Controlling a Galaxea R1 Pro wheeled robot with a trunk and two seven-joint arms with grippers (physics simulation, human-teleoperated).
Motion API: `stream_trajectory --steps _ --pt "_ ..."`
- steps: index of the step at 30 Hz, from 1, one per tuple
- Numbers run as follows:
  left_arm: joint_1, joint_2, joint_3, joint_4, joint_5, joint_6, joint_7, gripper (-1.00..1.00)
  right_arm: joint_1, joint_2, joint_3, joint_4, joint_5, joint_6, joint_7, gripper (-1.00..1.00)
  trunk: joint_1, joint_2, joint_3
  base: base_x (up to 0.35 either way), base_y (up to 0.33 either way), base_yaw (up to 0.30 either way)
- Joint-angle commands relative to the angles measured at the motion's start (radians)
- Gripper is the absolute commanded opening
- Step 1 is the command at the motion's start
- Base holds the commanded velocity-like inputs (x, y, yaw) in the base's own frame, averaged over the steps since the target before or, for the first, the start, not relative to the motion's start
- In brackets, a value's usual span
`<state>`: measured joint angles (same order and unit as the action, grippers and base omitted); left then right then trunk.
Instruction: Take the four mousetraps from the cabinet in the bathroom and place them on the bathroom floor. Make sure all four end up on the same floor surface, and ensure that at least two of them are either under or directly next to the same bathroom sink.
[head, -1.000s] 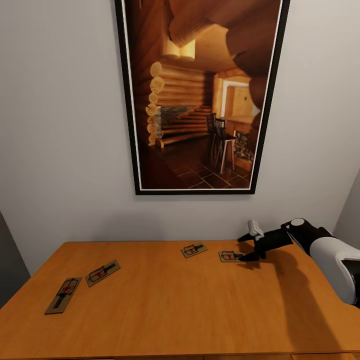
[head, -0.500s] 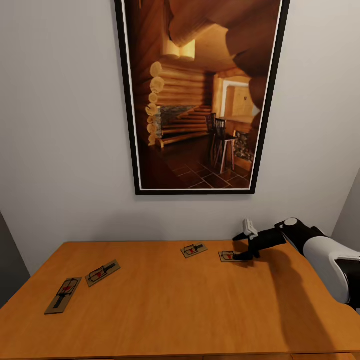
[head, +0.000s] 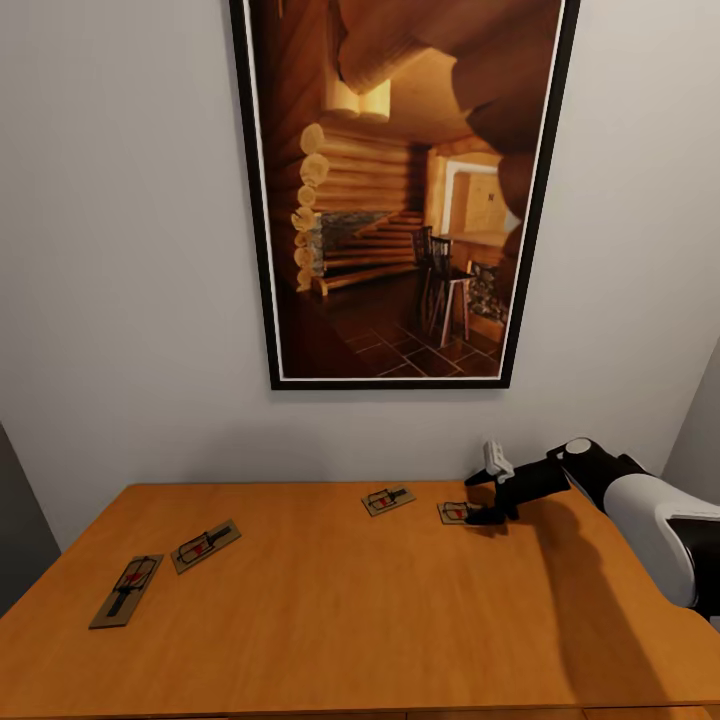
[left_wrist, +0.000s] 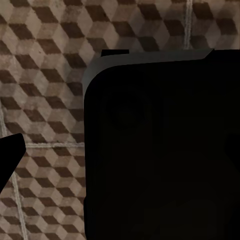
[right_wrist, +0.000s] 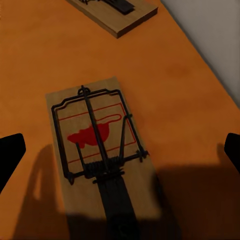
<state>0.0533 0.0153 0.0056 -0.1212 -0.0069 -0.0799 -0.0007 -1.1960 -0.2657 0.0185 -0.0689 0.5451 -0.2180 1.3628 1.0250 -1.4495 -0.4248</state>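
Four mousetraps lie on the orange-brown cabinet (head: 330, 610) top: one at the left edge (head: 127, 590), one beside it (head: 205, 545), one at the back middle (head: 388, 499) and one to its right (head: 455, 513). My right gripper (head: 488, 490) is open over that rightmost trap, its lower finger down at the trap's right end. In the right wrist view this trap (right_wrist: 97, 150) lies between the spread fingertips (right_wrist: 10, 157) of my right gripper (right_wrist: 120, 155), untouched, with a neighbouring trap (right_wrist: 117, 12) beyond. My left gripper (left_wrist: 120, 150) hangs over the cube-patterned bathroom floor (left_wrist: 45, 60), one fingertip (left_wrist: 10, 157) far out at the frame's edge.
A large framed picture (head: 400, 190) hangs on the grey wall just behind the cabinet. A dark block of the robot's own body (left_wrist: 160, 145) covers much of the left wrist view. The cabinet's front half is bare wood.
My right gripper has moved left along the back of the cabinet top and come down around the rightmost mousetrap. The traps have not moved.
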Motion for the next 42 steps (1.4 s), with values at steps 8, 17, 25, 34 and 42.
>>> stream_trajectory --steps 8,17,25,34,42 --pt "0.0 0.0 0.0 -0.002 -0.001 -0.001 0.0 1.0 0.0 0.003 0.001 0.005 0.001 -0.007 0.001 1.0 0.0 -0.001 -0.001 0.0 0.0 0.0" --pt "0.0 0.0 0.0 -0.002 -0.001 -0.001 0.0 1.0 0.0 0.005 0.001 0.025 0.001 -0.009 0.0 1.0 0.0 -0.001 -0.001 0.0 0.0 0.0" --pt "0.0 0.0 0.0 -0.002 0.0 -0.001 0.0 1.0 0.0 0.004 0.001 0.034 0.001 -0.011 -0.005 1.0 0.0 -0.001 -0.001 0.0 0.0 0.0" --pt "0.0 0.0 0.0 -0.002 -0.001 -0.001 0.001 1.0 0.0 0.004 0.001 0.045 0.001 -0.012 -0.014 1.0 0.0 -0.001 -0.001 0.0 0.0 0.0" --pt "0.0 0.0 0.0 -0.002 -0.001 -0.001 0.0 1.0 0.0 0.005 0.001 0.046 0.001 -0.012 -0.016 1.0 0.0 -0.001 -0.001 0.0 0.0 0.0"
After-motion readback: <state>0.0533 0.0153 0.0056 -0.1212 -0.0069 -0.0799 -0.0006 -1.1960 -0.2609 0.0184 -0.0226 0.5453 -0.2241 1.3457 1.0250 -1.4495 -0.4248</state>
